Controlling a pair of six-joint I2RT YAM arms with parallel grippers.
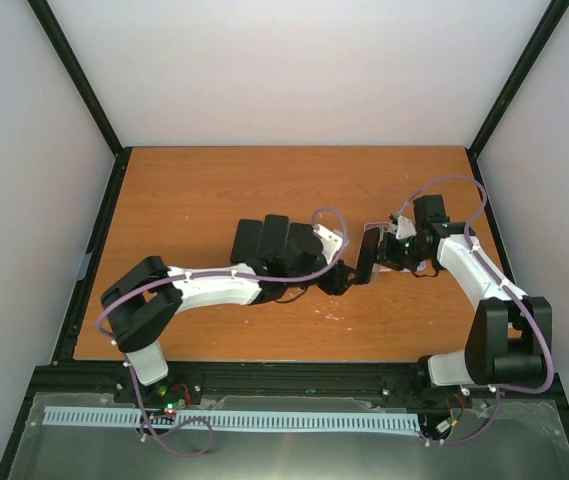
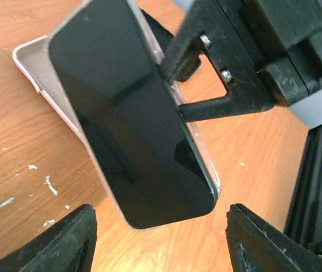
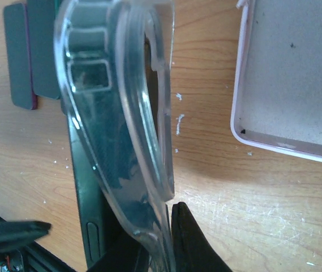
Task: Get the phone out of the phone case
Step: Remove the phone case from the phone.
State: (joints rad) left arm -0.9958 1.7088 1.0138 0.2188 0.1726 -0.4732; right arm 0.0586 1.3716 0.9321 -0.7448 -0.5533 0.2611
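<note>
The phone (image 2: pixel 132 113) has a black screen and a dark green side (image 3: pixel 86 187). It sits in a clear case (image 3: pixel 135 107) and is held tilted above the wooden table (image 1: pixel 214 190). My right gripper (image 3: pixel 161 235) is shut on the case's long edge, and the clear case bows away from the phone's back. In the top view the right gripper (image 1: pixel 378 252) holds the phone (image 1: pixel 366 258) right of the table's middle. My left gripper (image 2: pixel 161 218) is open, its fingers (image 2: pixel 64 238) on either side of the phone's near end without touching it. It shows in the top view (image 1: pixel 340 278) just left of the phone.
An empty pale pink case (image 3: pixel 288 73) lies flat on the table beside the phone, also seen behind it in the left wrist view (image 2: pixel 33 68). Several dark flat slabs (image 1: pixel 274 243) lie on the table left of the phone, seen also in the right wrist view (image 3: pixel 28 54).
</note>
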